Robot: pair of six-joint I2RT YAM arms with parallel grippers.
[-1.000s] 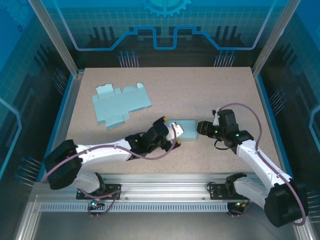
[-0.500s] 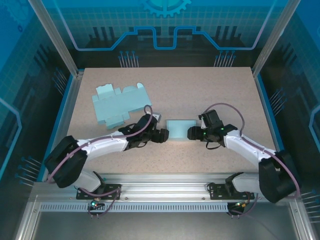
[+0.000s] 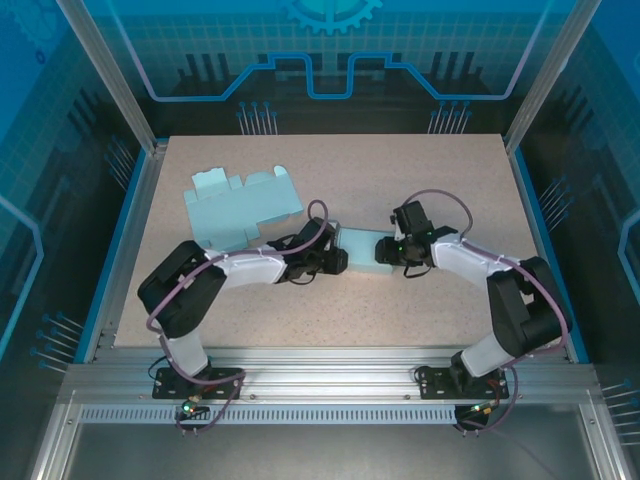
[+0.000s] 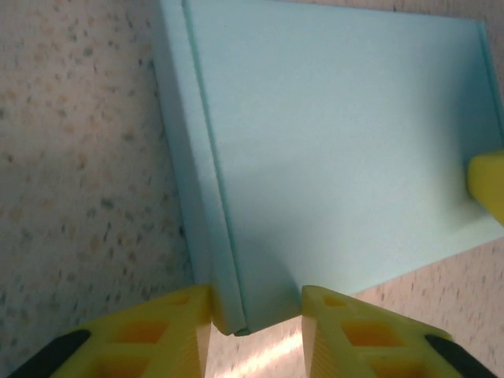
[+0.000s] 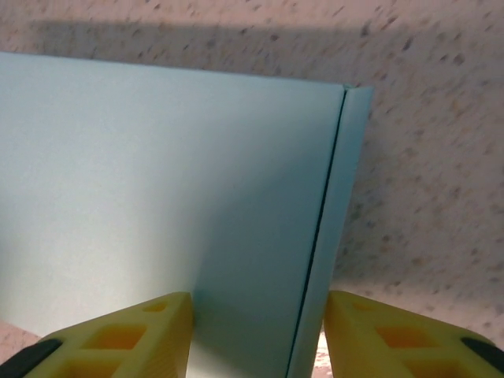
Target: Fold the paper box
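Folded paper box (image 3: 362,250), pale blue and closed into a flat rectangle, lying near the middle of the speckled table (image 3: 430,170) with one arm at each short end. At its left end, the left gripper (image 3: 338,262) reaches in low. Seen from the left wrist, the box (image 4: 339,150) runs away from the camera and its near corner, with the narrow folded side strip, sits in the slim gap between the two yellow fingers (image 4: 161,335). The jaws stand only slightly apart, and whether they actually pinch the card cannot be told. A yellow fingertip (image 4: 488,185) of the other arm touches the box's far edge in that same view. At the right end, the right gripper (image 3: 391,250) meets the box. From the right wrist, the box (image 5: 157,181) shows its top panel and a folded side strip, and the fingers (image 5: 118,339) are spread wider, one over the top panel and one just outside the strip, astride the edge rather than clamped on it (the seam between panel and strip falls inside the gap). Farther off, toward the far left of the table and well apart from both grippers, an unfolded box blank (image 3: 240,208) of the same pale blue lies flat with its tabs spread. Blue panelled walls (image 3: 330,60) and an aluminium frame (image 3: 330,385) enclose the table.
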